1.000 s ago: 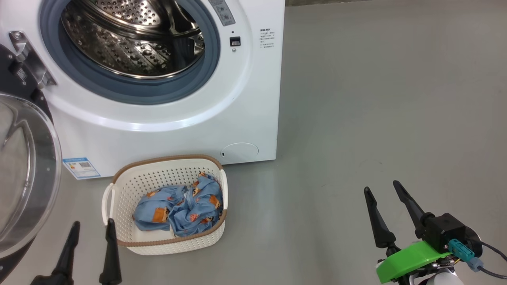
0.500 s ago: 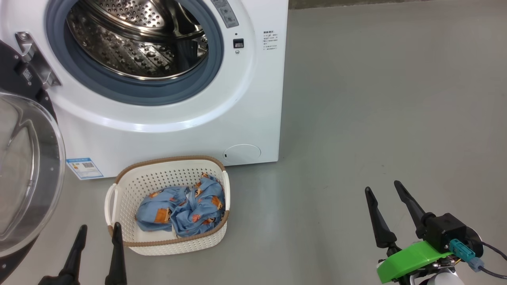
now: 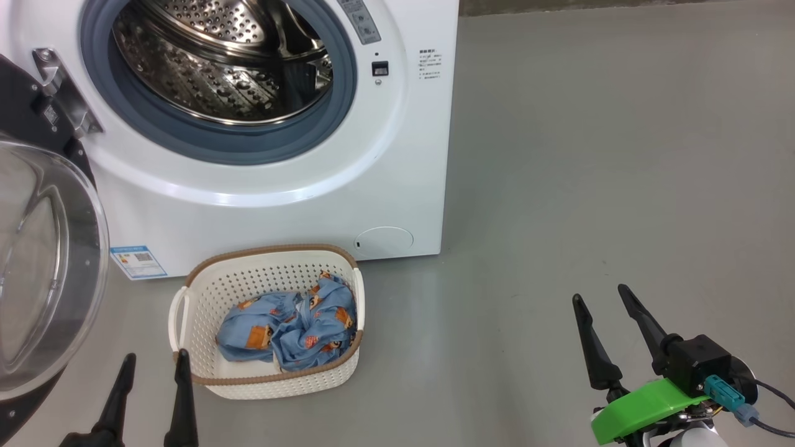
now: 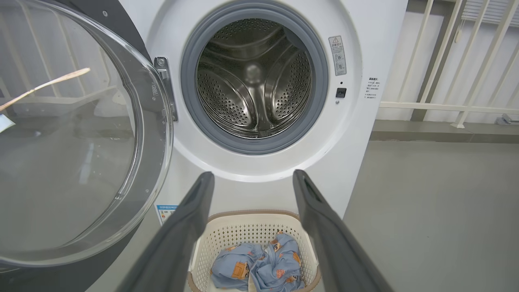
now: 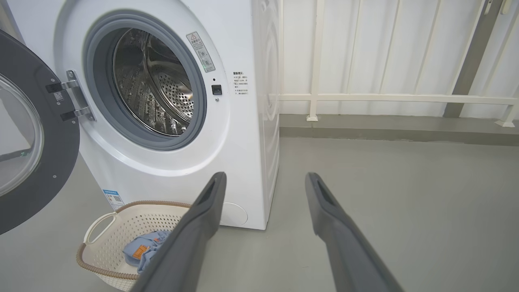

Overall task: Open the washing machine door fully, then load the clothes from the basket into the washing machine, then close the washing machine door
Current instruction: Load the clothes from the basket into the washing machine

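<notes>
The white washing machine (image 3: pixel 397 155) (image 4: pixel 357 134) (image 5: pixel 247 154) stands with its steel drum (image 3: pixel 230 56) bare. Its door (image 3: pixel 43 261) (image 4: pixel 77 134) (image 5: pixel 24 134) hangs swung wide to the left, glass bowl facing out. On the floor in front sits the cream basket (image 3: pixel 205 292) (image 4: pixel 235 235) (image 5: pixel 117 227), holding light blue clothes (image 3: pixel 292 326) (image 4: pixel 259 265) (image 5: pixel 142 251) with orange figures. My left gripper (image 3: pixel 154 360) (image 4: pixel 251 176) is open, empty, just left of the basket's near corner. My right gripper (image 3: pixel 602 295) (image 5: pixel 263 176) hovers open and empty over bare floor, well right of the basket.
Grey floor (image 3: pixel 590 155) stretches to the right of the machine. Behind it runs a white railing (image 5: pixel 385 97) against a pale wall. A blue sticker (image 3: pixel 138 262) marks the machine's lower left front.
The head view has drifted so the machine and basket sit slightly further right. My left gripper has edged right beside the basket. The right gripper has held still.
</notes>
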{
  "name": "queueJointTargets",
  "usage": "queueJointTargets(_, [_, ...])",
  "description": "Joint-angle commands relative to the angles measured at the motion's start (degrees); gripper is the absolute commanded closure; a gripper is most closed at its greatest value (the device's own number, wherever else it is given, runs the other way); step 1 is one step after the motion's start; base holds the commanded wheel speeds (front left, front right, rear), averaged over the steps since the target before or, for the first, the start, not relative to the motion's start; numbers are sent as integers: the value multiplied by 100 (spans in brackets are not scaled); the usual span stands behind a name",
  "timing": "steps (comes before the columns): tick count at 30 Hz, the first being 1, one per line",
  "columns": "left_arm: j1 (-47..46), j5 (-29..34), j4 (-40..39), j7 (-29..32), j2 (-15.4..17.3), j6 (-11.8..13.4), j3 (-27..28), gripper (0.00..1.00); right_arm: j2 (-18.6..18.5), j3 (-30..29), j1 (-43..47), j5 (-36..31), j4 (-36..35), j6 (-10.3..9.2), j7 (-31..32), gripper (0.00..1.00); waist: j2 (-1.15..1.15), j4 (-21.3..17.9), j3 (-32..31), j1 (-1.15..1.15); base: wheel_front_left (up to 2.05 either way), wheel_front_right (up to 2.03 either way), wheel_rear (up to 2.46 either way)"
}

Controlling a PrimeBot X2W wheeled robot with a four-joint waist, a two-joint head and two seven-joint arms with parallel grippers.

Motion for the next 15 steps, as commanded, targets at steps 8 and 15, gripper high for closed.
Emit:
queueJointTargets(8, [-226,18,-82,-31,87,53,244,0,2,148,-86,46,-97,9,-69,0,0,27,50,0,94,-94,0])
queueJointTargets(15, [-279,6,-86,-31,87,51,282,0,2,152,-108,58,-89,9,-69,0,0,36,99,0,192,-192,0])
